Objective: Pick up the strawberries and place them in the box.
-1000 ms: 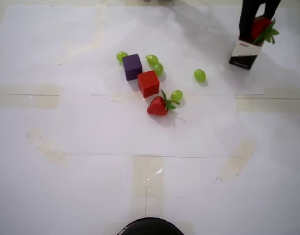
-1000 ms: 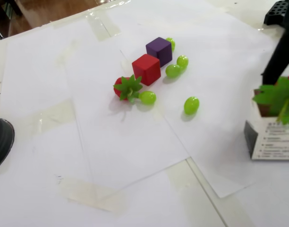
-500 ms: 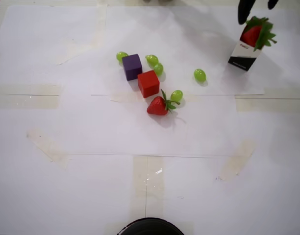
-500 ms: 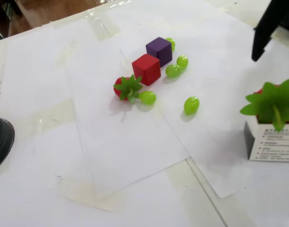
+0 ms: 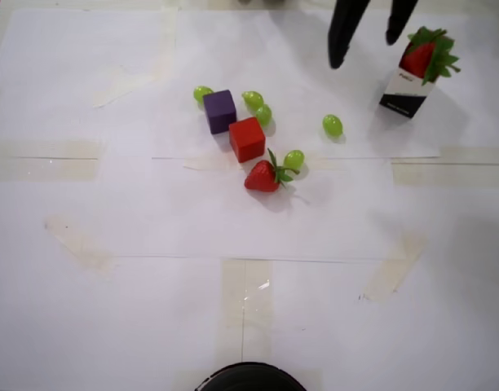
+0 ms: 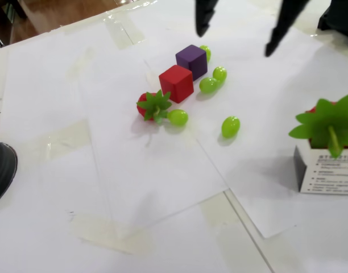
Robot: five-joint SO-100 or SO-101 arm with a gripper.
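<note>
One strawberry lies on the paper in the middle, beside a green grape and the red cube. Another strawberry sits in the top of the box, its green leaves sticking out. The box stands at the upper right in the overhead view and at the right edge in the fixed view. My gripper hangs open and empty above the table, left of the box. Its two black fingers are spread wide apart.
A purple cube and a red cube sit side by side. Several green grapes lie around them. A dark round object shows at the table's near edge.
My gripper let go of the strawberry in the box, lifted, and moved left away from the box toward the middle. The box and the other objects stayed put.
</note>
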